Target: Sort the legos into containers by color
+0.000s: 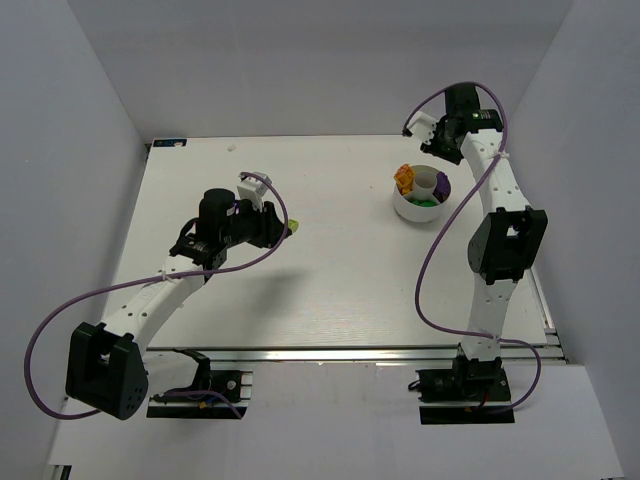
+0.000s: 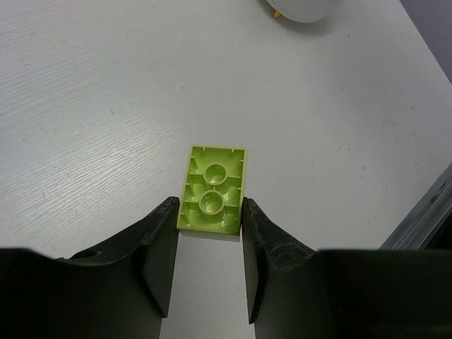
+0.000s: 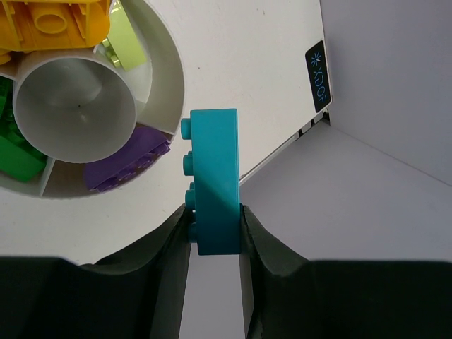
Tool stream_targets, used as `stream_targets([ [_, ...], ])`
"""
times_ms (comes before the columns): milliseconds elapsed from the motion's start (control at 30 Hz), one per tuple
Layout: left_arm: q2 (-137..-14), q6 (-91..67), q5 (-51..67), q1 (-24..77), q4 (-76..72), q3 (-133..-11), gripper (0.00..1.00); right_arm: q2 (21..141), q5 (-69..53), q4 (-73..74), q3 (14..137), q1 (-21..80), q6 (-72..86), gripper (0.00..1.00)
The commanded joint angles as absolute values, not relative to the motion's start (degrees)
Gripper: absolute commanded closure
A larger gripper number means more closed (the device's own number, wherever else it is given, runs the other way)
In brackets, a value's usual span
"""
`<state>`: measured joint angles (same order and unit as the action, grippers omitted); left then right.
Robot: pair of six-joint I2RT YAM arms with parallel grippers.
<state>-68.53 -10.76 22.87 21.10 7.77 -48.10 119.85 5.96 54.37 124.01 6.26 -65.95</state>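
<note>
My left gripper [image 2: 209, 212] is shut on a pale yellow-green brick [image 2: 214, 185], its hollow underside facing the camera, well above the table; in the top view the left gripper [image 1: 279, 226] is left of centre. My right gripper [image 3: 214, 212] is shut on a cyan brick [image 3: 214, 176], held on edge beside the round white bowl [image 3: 168, 78]. The bowl [image 1: 421, 205] holds an orange brick [image 3: 53, 21], a pale yellow-green brick [image 3: 127, 44], green bricks [image 3: 15, 154] and a purple brick [image 3: 127, 162] in separate compartments around a central cup [image 3: 74, 109].
The right gripper [image 1: 420, 128] sits at the table's far right, near the back wall and a small black label [image 3: 318, 78]. The table's metal right edge [image 2: 424, 212] shows in the left wrist view. Purple cables loop beside both arms.
</note>
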Motion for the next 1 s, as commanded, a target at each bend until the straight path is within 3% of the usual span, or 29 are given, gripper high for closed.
stream_targets([
  [0, -66.4, -10.1, 22.9, 21.3, 7.7, -47.6, 1.00, 119.5, 4.7, 54.1, 125.3, 6.5, -72.0, 1.00],
  [967, -66.7, -9.9, 24.3, 21.3, 7.6, -47.7, 1.00, 116.0, -0.7, 63.4, 119.7, 7.4, -79.8, 1.00],
])
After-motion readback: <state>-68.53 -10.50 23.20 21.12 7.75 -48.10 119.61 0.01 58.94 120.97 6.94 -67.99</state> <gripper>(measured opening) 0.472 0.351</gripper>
